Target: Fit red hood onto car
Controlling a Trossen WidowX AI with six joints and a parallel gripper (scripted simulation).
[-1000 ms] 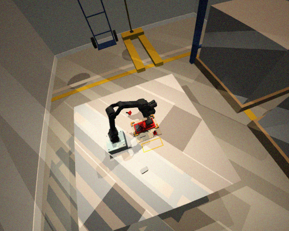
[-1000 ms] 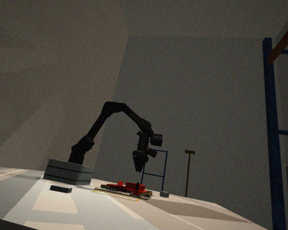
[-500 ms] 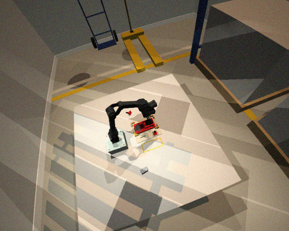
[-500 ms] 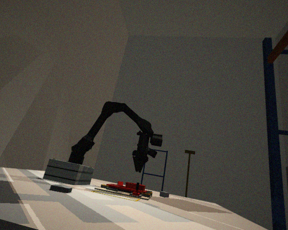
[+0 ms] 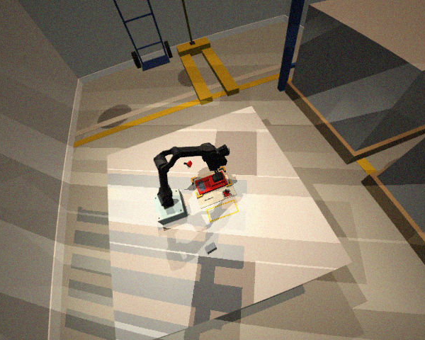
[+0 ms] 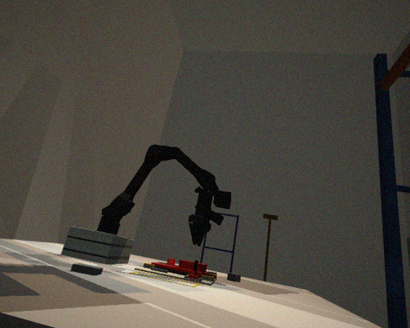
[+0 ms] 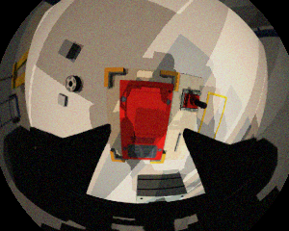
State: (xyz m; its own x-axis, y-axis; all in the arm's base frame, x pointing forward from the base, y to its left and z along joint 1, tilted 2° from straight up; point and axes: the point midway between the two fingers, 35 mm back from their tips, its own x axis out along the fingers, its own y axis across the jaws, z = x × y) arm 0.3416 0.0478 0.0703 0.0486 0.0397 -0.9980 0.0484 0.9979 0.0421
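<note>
The red hood (image 5: 225,177) (image 6: 193,265) (image 7: 146,103) sits on the red car chassis (image 5: 207,186) (image 6: 160,265) (image 7: 146,84), over its front part, and looks level. No gap between them is visible. The pegs and corner holes are too small or dark to make out, so I cannot tell whether every peg is in its hole. The chassis lies in the jig, between its yellow corner brackets (image 7: 114,72). My gripper (image 6: 197,244) (image 7: 147,130) is open and empty. It hangs above the car, clear of the hood, its fingers pointing down.
A small red part with a black knob (image 5: 226,193) (image 6: 195,275) (image 7: 190,100) stands beside the chassis. A yellow outline (image 5: 224,216) (image 7: 217,94) lies beyond it. A grey block (image 5: 210,248) (image 6: 86,269) lies farther off. A wheel-like ring (image 7: 73,83) lies on the other side.
</note>
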